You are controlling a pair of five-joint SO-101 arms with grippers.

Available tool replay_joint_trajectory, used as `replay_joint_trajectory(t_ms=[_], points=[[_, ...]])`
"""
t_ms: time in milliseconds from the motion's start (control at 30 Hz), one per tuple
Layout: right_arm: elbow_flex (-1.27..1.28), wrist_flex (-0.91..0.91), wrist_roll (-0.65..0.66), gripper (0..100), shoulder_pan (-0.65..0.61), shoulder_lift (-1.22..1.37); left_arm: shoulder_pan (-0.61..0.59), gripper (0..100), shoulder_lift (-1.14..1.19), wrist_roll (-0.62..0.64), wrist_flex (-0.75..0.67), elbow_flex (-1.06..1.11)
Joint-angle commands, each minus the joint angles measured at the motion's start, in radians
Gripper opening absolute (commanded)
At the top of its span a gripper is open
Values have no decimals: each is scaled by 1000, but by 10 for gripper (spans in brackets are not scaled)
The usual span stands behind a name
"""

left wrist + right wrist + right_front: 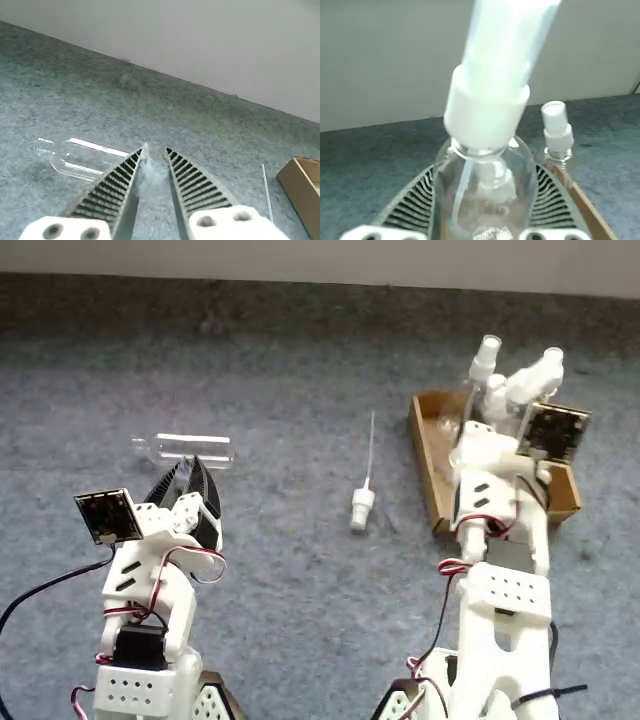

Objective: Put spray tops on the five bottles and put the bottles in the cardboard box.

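A clear bottle (185,449) without a top lies on its side on the grey carpet, also seen in the left wrist view (82,156). My left gripper (192,478) (156,150) sits just short of it, slightly open and holding nothing. A loose spray top (361,508) with its long tube lies mid-table. My right gripper (495,418) (485,220) is over the cardboard box (428,462), shut on a clear bottle (485,195) fitted with a white spray top (487,112). Another topped bottle (555,131) stands in the box behind it.
White spray tops (487,355) of bottles stick up at the box's far end. A pale wall (200,40) borders the carpet's far edge. The box's corner (300,180) and the loose tube (266,190) show in the left wrist view.
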Motion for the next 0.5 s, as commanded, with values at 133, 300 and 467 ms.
replay_joint_trajectory(t_ms=[133,300,467], points=[[-24,-2,5,94,133,-12,-8,5,-12,6,-18,19],[-35,-4,5,94,165,50,-8,5,-10,6,-5,19],[-133,-39,25,94,208,242,-8,7,-10,5,23,19]])
